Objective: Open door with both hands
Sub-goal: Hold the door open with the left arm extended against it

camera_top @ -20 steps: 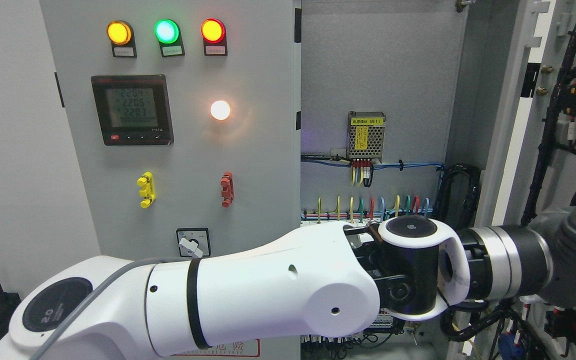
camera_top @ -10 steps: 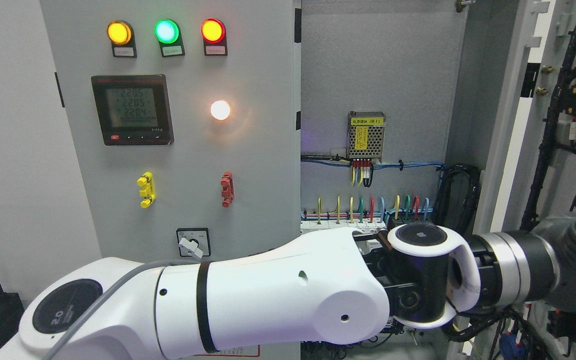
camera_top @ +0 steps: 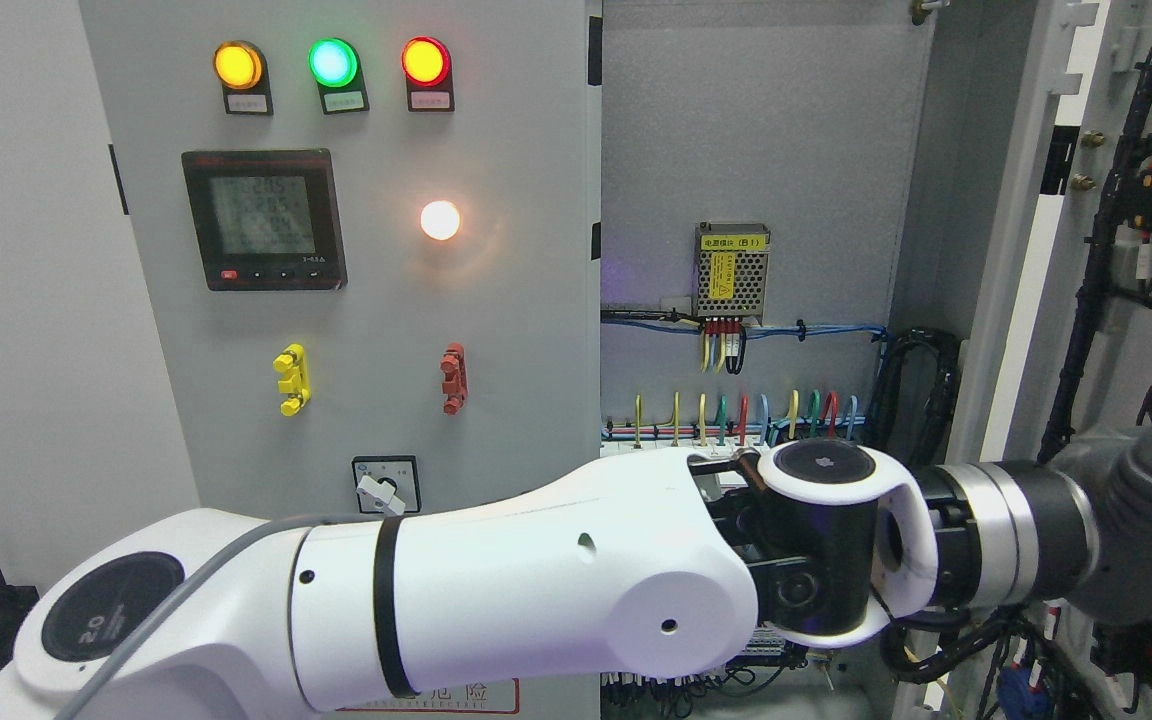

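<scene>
Door point(camera_top: 1086, 250) at right stood swung open, cabinet wiring point(camera_top: 736, 410) exposed. Left arm point(camera_top: 496, 590) reached across from lower left; its grey hand point(camera_top: 1151, 540) lay against door's lower part, probably pushing. Fingers cut off at edge, state unclear.

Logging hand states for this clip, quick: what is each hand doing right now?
Left hand: reaches across to the right; fingers out of sight, cannot be told.
Right hand: not in view.

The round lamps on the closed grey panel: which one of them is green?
The green lamp is the middle one of the top row of three, between the yellow lamp and the red lamp. The white lamp sits alone, lower down.
</scene>
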Controlling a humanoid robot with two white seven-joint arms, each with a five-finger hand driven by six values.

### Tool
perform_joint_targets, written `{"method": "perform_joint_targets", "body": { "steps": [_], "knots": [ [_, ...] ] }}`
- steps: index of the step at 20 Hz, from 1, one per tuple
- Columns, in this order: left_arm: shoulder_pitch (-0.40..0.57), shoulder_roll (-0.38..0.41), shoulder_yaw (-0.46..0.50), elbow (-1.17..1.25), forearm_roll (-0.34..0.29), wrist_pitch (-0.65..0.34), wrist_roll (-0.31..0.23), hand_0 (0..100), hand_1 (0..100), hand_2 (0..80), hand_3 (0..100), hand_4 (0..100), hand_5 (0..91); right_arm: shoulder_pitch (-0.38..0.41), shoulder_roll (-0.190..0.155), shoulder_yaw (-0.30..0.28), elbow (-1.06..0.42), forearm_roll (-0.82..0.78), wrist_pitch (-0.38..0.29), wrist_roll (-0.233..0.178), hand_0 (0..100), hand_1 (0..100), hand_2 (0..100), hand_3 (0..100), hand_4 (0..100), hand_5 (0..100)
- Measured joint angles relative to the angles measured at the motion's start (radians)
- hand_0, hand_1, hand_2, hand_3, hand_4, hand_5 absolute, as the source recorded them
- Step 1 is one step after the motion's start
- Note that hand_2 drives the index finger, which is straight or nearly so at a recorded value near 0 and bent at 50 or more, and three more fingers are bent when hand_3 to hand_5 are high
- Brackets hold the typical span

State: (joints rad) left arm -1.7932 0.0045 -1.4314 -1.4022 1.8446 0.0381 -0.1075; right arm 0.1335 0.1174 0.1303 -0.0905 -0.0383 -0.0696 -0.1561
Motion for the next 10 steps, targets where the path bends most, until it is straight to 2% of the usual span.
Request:
{"method": "perform_joint_targets", "body": {
  "steps": [4,10],
  "knots": [
    [0.039,0.091,0.002,-0.048,-0.016,0.030,-0.075,0,0,0.0,0,3,0.0,0.000,0.000,0.000,0.000,0.000,0.000,0.000,11,0,0,0,0,0],
    [0.203,0.299,0.043,-0.175,-0.114,0.075,-0.203,0,0,0.0,0,3,0.0,0.000,0.000,0.000,0.000,0.000,0.000,0.000,11,0,0,0,0,0]
  ]
}}
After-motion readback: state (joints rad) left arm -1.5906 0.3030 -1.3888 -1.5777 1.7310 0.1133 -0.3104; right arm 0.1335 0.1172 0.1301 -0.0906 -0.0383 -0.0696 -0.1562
